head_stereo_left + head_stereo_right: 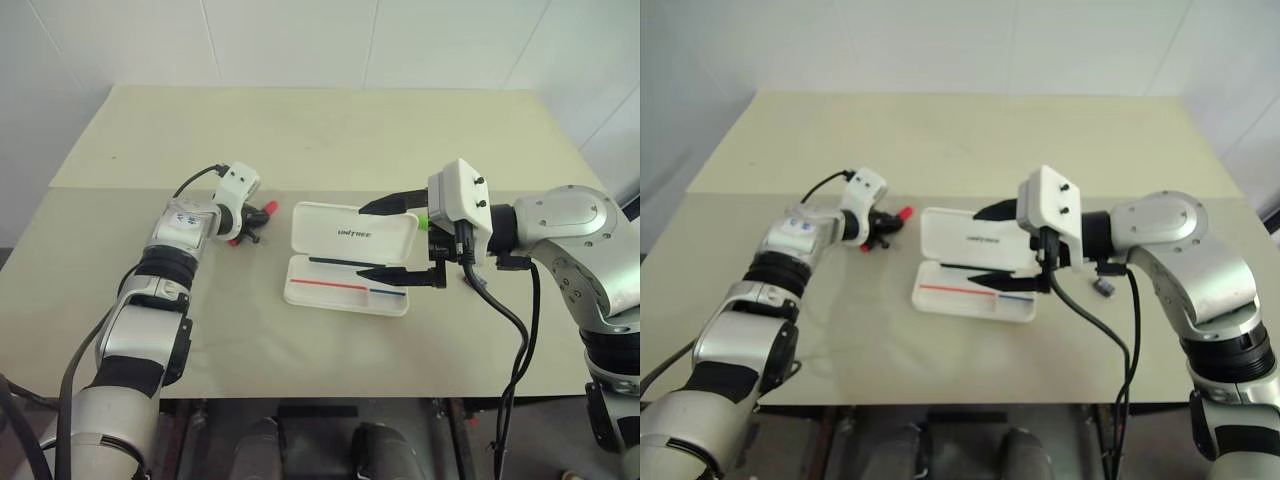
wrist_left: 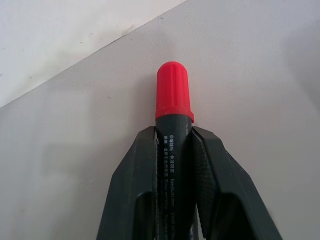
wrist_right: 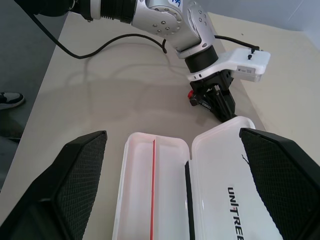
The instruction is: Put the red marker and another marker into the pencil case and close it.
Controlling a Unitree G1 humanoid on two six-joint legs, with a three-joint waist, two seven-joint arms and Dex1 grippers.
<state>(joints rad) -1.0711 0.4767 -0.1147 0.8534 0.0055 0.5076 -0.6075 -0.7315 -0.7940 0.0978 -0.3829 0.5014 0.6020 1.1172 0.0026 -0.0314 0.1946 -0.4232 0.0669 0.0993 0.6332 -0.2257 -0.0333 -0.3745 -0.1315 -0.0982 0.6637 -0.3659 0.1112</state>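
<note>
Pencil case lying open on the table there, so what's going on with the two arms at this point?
The left gripper has its fingers against the barrel of the red marker, which lies on the table to the left of the pencil case. The case lies open, its tray holding no marker yet. The right gripper hangs wide open over the case, holding nothing. A bit of the green marker peeks out behind the right gripper.

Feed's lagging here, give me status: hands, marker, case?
Left hand shut on red marker, on the table. Right hand open, straddling open pencil case. Nothing blocking.
</note>
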